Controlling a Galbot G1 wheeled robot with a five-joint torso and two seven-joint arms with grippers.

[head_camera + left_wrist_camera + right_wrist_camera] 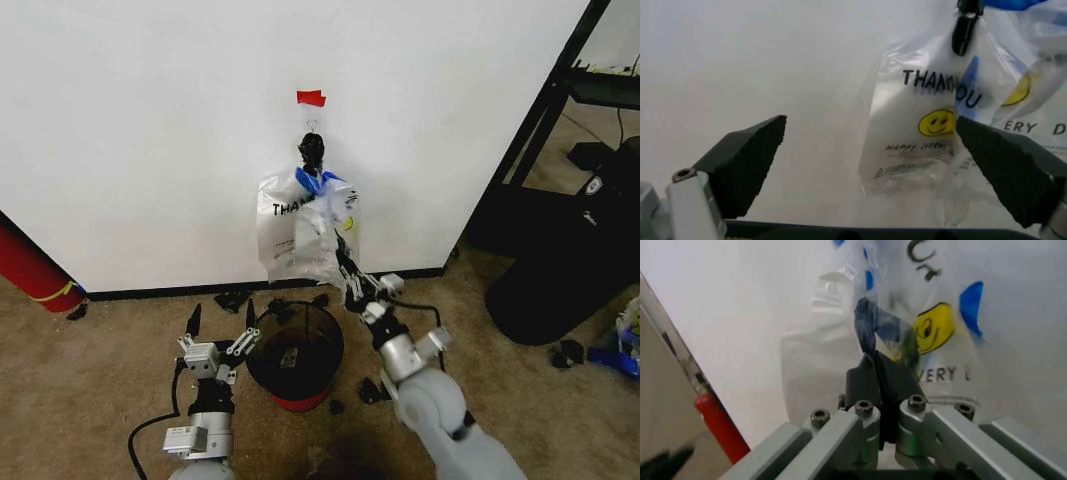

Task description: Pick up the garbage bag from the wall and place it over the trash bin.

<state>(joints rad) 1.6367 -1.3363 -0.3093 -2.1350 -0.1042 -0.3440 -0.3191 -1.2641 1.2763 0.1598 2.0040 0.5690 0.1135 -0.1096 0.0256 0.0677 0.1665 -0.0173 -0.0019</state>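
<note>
Garbage bag (300,228): thin translucent plastic, yellow smiley and dark lettering, blue patches near the top. Hangs against the wall (150,120) from a small hook (312,126), under a strip of red tape (311,98); handles bunched in a dark knot at the hook. Not yet lifted off.

Right pincer (335,240): raised to the bag's lower right side, fingers clenched on a fold of the plastic; the right wrist view shows film pinched between the closed pads.

Left pincer (222,318): low, just left of the bin, fingers spread wide and grasping nothing; faces the bag and wall.

Trash bin (296,350): round black wire mesh, red base, on the carpet directly below the bag, unlined.

Progress, as judged: grip taken, early stage. Left to do: unhooking, carrying down, opening the bag and fitting it over the bin's rim.

Surroundings: red cylinder (30,268) at the far left by the baseboard.
</note>
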